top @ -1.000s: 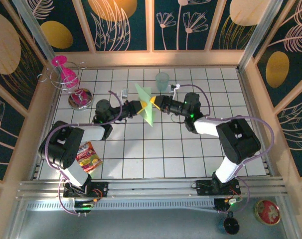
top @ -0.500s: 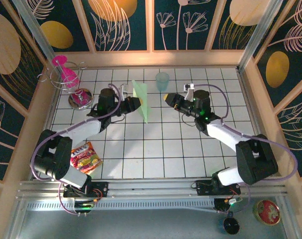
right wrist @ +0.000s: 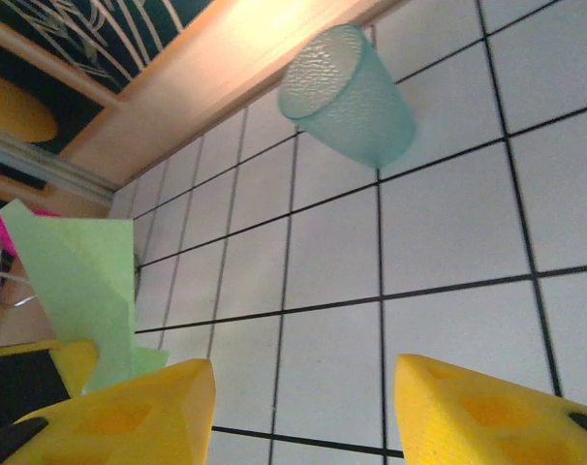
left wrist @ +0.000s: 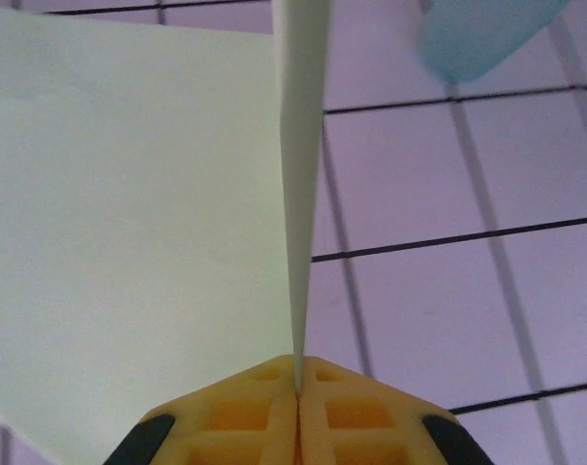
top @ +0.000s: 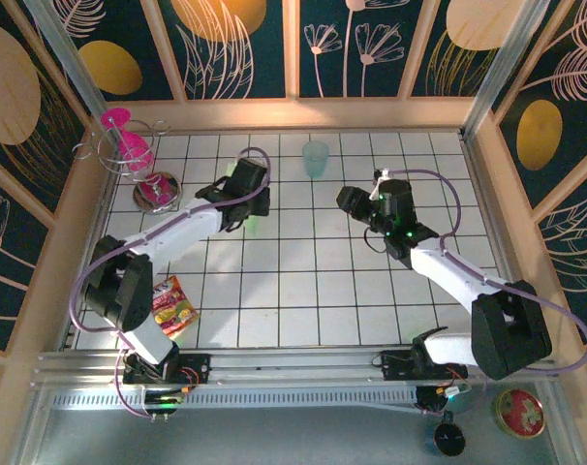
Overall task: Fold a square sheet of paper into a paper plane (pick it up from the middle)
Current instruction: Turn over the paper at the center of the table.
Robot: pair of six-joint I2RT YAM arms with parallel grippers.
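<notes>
My left gripper (left wrist: 297,389) is shut on the light green paper plane (left wrist: 129,242). The central fold (left wrist: 299,174) stands up edge-on from between the yellow fingertips, and one wing spreads flat to the left. In the top view the left gripper (top: 258,205) hangs over the back-middle tiles, and the arm covers most of the paper. My right gripper (top: 345,201) is about two tiles to the right. In the right wrist view that gripper (right wrist: 303,412) is open with bare tiles between its fingers, and the paper plane (right wrist: 76,276) shows at the left edge.
A translucent teal cup (top: 316,158) stands at the back between the two grippers, also in the right wrist view (right wrist: 352,92). At the back left are a wire rack with a pink glass (top: 129,145) and a metal bowl (top: 156,191). A snack packet (top: 170,305) lies front left.
My right gripper let go of the paper, opened and drew back to the right. The left gripper kept the paper and turned it and moved it down to the left, so the arm now covers it from above.
</notes>
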